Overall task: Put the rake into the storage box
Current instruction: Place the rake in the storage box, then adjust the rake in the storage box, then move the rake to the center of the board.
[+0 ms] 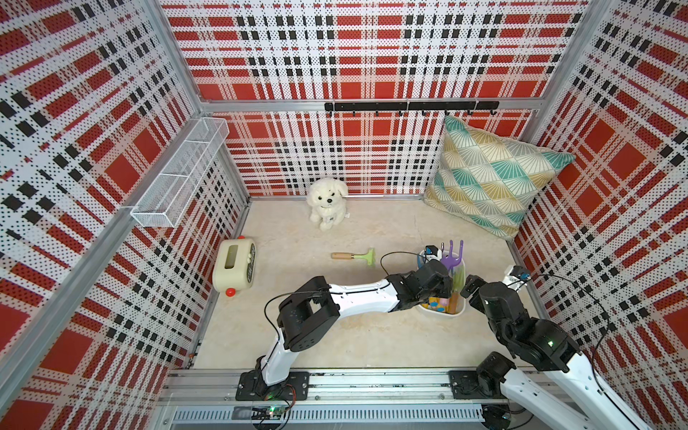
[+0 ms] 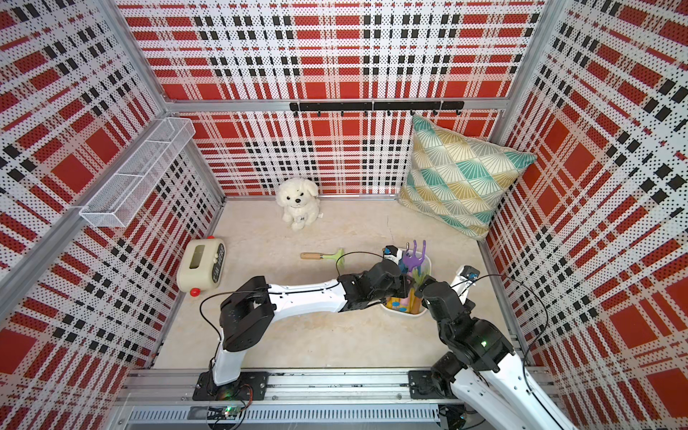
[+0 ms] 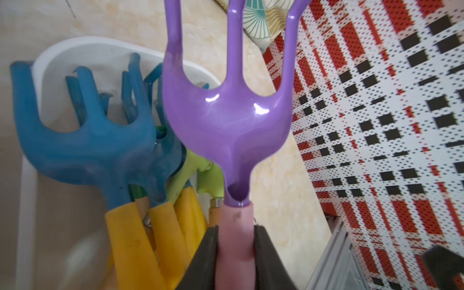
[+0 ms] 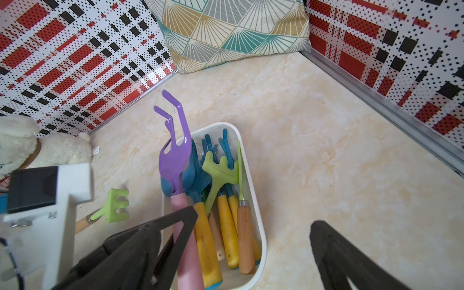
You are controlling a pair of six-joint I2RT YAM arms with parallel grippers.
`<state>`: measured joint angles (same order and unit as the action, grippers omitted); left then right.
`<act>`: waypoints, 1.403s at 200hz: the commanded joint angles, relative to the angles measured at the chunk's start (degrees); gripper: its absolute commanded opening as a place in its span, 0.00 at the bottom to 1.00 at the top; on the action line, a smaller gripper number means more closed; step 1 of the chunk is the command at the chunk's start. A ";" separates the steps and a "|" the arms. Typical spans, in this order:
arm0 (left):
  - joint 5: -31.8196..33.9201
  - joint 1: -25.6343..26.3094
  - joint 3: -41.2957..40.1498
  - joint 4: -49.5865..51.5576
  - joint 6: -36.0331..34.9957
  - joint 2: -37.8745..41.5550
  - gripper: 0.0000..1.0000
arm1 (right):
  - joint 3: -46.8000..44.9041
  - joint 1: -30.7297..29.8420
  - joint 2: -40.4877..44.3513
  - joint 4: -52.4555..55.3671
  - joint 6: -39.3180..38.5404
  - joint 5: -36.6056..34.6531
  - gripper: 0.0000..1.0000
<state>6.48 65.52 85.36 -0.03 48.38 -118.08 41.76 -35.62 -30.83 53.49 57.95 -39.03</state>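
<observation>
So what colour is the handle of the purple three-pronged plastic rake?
Pink handle, clearest in the left wrist view.

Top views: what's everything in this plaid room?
purple rake: 1, purple with pink handle, over the storage box
storage box: 1, white, floor, robot's right side
other rakes: several, blue and green, inside the box
green rake: 1, green, wooden handle, mid-floor
plush dog: 1, white, back wall
cushion: 1, teal, yellow, grey, back right corner
cream gadget: 1, red knob, left wall
mesh basket: 1, white, hung on left wall
hook rail: 1, black, back wall
left gripper: 1, black, shut on the purple rake
right gripper: 1, black, open, near the box
</observation>
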 commanded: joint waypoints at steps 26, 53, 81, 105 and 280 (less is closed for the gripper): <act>2.51 1.22 1.57 2.49 -0.16 -1.98 0.24 | 0.76 0.20 0.45 0.64 0.49 -1.21 1.00; 2.35 1.28 2.13 2.58 0.15 -1.98 0.42 | 0.69 0.20 0.32 0.64 0.50 -1.06 1.00; 2.22 1.31 2.61 2.67 0.05 -1.15 0.49 | 0.69 0.20 0.50 0.65 0.49 -1.00 1.00; 2.61 1.23 2.46 2.67 -0.13 -0.15 0.50 | 0.69 0.20 0.49 0.65 0.49 -0.93 1.00; -5.21 -34.42 -12.17 3.61 -18.67 13.28 0.63 | -10.56 10.73 -17.87 -20.04 -9.44 26.66 0.67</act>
<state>4.73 35.88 72.93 2.61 34.72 -101.49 31.16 -25.91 -46.78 38.70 51.59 -17.52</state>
